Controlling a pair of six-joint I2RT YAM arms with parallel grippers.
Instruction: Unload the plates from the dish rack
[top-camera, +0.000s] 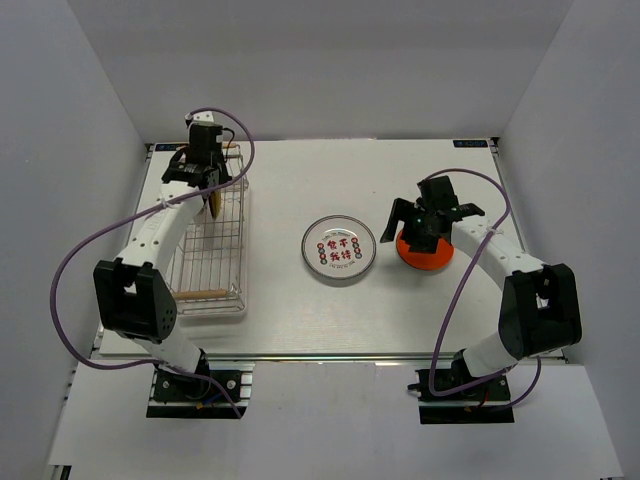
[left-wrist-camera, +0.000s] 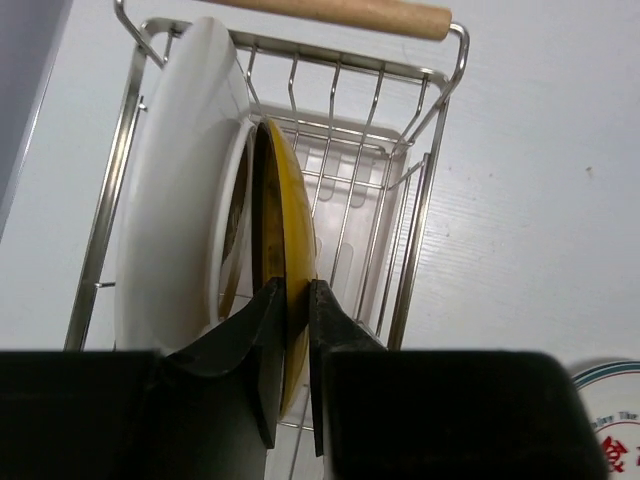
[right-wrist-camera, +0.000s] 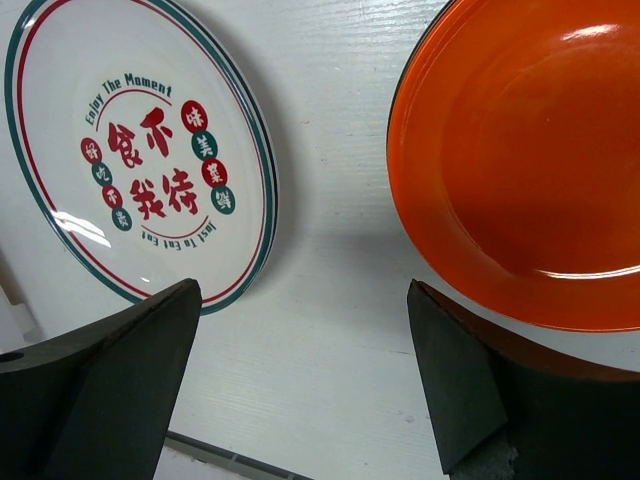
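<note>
The silver wire dish rack (top-camera: 212, 250) lies at the left, with wooden handles at both ends; it also shows in the left wrist view (left-wrist-camera: 400, 150). My left gripper (left-wrist-camera: 296, 300) is shut on the rim of the small yellow-brown plate (left-wrist-camera: 290, 215), which stands on edge in the rack beside a larger white plate (left-wrist-camera: 180, 180). In the top view the left gripper (top-camera: 208, 190) is over the rack's far end. The white plate with teal-red rings (top-camera: 340, 248) lies flat mid-table. The orange-red plate (top-camera: 425, 252) lies flat at the right. My right gripper (right-wrist-camera: 305, 300) is open and empty, above the table between these two plates (right-wrist-camera: 140, 150) (right-wrist-camera: 520, 150).
The rack stands near the table's left edge (top-camera: 135, 250). White walls enclose the table at the back and sides. Purple cables loop from both arms.
</note>
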